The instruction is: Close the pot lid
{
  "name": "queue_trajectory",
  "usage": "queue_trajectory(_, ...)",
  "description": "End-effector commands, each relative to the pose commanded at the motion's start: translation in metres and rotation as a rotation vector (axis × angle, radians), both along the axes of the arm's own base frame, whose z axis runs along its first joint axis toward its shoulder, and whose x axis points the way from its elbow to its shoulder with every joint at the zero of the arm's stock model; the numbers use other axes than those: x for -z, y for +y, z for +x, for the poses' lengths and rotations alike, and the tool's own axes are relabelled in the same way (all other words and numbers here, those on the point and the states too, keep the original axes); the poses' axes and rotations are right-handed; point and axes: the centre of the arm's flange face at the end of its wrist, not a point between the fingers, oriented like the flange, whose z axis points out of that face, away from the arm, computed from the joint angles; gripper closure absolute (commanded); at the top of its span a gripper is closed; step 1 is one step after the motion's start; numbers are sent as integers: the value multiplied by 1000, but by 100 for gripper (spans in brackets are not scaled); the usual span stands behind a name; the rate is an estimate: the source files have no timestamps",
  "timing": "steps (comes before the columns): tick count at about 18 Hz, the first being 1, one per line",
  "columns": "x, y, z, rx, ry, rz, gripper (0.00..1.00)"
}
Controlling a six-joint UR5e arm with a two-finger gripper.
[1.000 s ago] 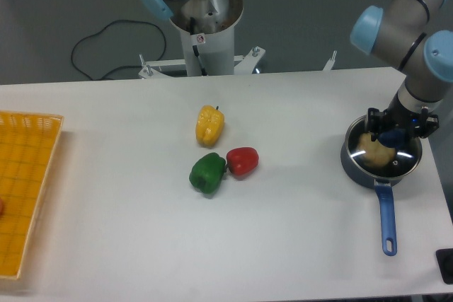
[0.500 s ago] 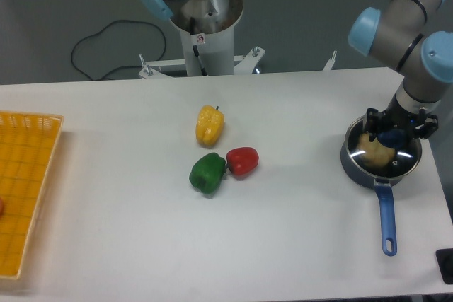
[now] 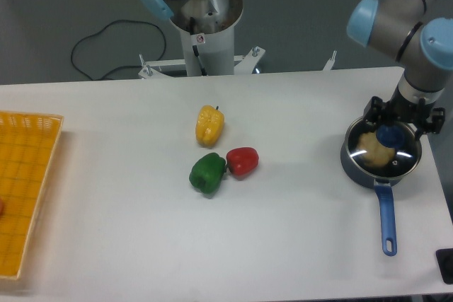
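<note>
The pot point(image 3: 380, 163), a small round dark saucepan, sits on the white table point(image 3: 127, 196) with its long straight bright-blue handle running toward the near edge. The lid point(image 3: 388, 152), clear glass with a thin metal rim, lies on the pot and seems to sit flush, though the angle makes that hard to confirm; a pale lumpy item point(image 3: 374, 149) shows through the glass. The lid's dark blue knob is visible between the black fingers of the gripper point(image 3: 400, 115), which stand spread to either side of it, apart from it and holding nothing. Well away from the pot across the table lie three glossy bell peppers: a red pepper point(image 3: 242, 161) touching a green pepper point(image 3: 207, 172), and a ribbed yellow pepper point(image 3: 209, 125) just beyond them. Farthest from the pot, a woven orange tray point(image 3: 28, 189) lies at the table's edge.
</note>
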Motion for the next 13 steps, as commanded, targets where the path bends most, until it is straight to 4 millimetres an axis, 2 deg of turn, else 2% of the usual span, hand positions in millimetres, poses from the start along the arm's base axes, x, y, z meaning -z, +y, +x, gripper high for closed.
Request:
queue_trajectory(3,-23,-6,3,133,24,-12,0)
queue_trajectory(7,-35,-39,6,309,-29,-53,0)
queue_trajectory(9,-36,-45,7,325,-45,-48,0)
queue_trajectory(13,-32,-44,9,329,-57,-43,0)
